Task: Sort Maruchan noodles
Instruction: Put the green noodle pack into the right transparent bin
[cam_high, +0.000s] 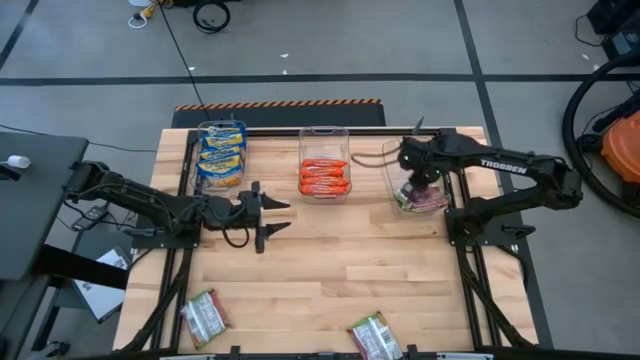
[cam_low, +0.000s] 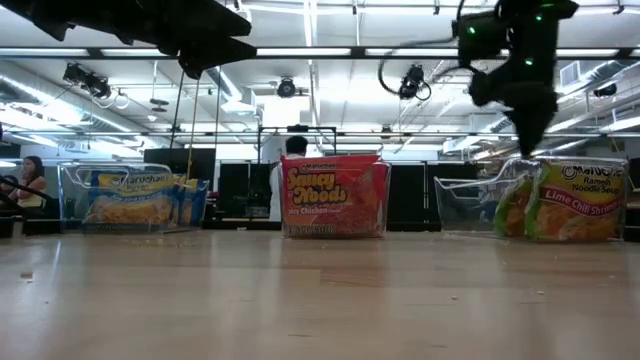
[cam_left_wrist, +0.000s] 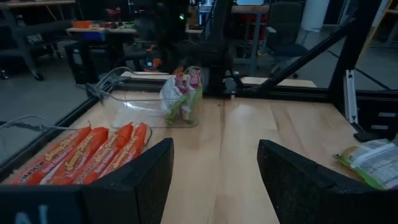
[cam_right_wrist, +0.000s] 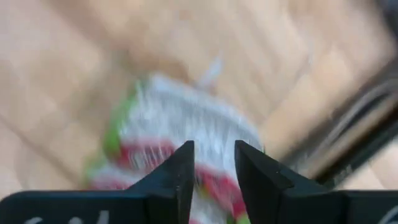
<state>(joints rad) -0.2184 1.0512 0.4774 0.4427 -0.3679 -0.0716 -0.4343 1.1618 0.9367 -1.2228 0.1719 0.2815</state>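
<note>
The Maruchan noodles stand sorted on edge in three clear bins at the far side: yellow-and-blue packets (cam_high: 221, 152), orange-red packets (cam_high: 324, 176) and silvery green-and-pink packets (cam_high: 418, 200). Two more green-and-pink packets (cam_high: 205, 318) (cam_high: 373, 337) lie flat near the front edge. My right gripper (cam_high: 418, 183) points down just above the right bin's packets (cam_right_wrist: 186, 134), fingers apart, nothing between them. My left gripper (cam_high: 278, 216) hovers level over the table's left middle, open and empty, pointing toward the right bin (cam_left_wrist: 180, 96).
Bare wood lies between the bins and the front edge. One loose packet (cam_left_wrist: 373, 162) shows beside my left gripper's finger in the left wrist view. A striped edge strip (cam_high: 280, 103) runs behind the bins. People (cam_low: 295, 150) stand in the room beyond the table.
</note>
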